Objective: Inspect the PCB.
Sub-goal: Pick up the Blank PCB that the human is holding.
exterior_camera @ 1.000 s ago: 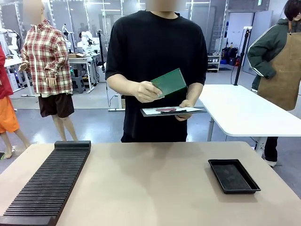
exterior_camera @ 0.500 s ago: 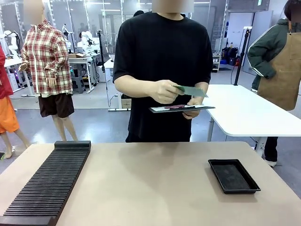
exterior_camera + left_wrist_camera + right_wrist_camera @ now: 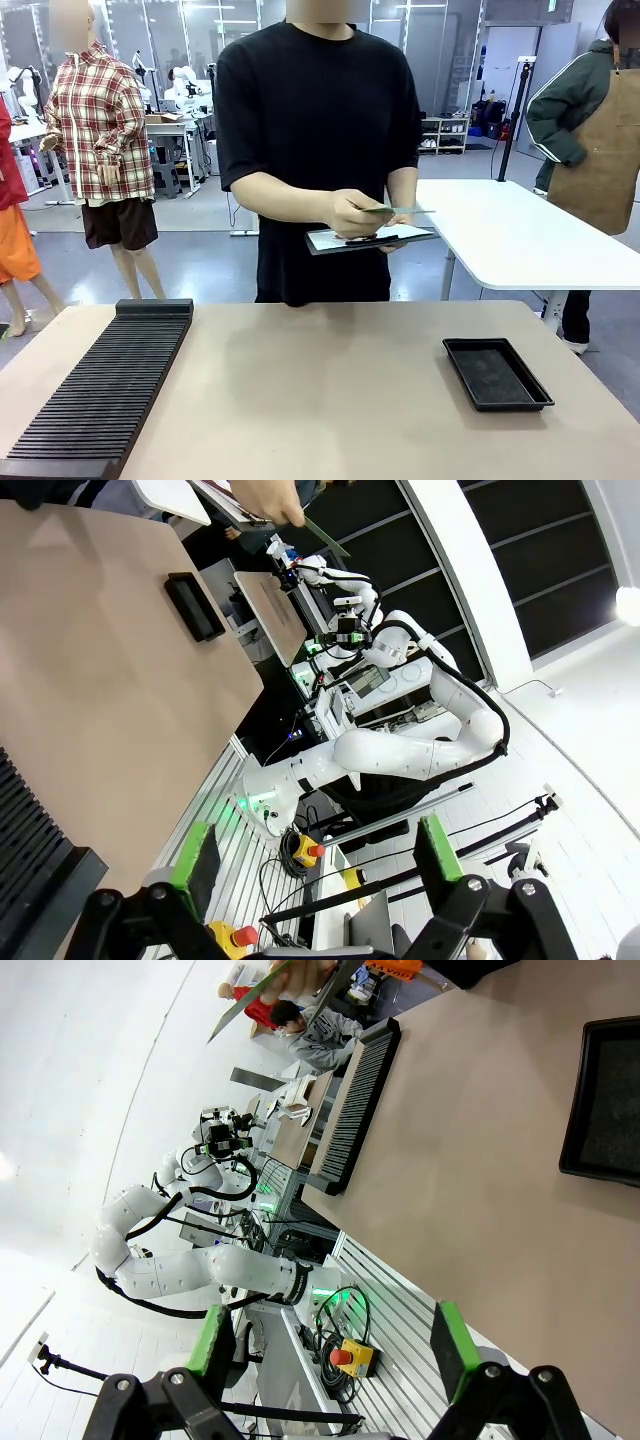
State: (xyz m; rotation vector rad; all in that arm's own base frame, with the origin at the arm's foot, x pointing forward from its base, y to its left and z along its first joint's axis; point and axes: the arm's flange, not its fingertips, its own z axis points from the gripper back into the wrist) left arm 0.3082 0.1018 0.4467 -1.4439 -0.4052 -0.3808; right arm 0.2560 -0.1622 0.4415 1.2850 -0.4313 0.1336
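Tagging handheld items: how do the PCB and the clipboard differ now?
The PCB is green; the clipboard is dark with white paper. The PCB shows nearly edge-on; the clipboard shows its top face. The PCB is held just above the clipboard. Both are flat and held by the person.

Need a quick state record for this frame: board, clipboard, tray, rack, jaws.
circuit board: in the person's hand, held nearly flat, edge-on to the front camera, just above the clipboard
clipboard: in the person's other hand, white paper on it
tray: black, on the table, robot's right
rack: black, slotted, on the table, robot's left
left jaws: open, holding nothing
right jaws: open, holding nothing
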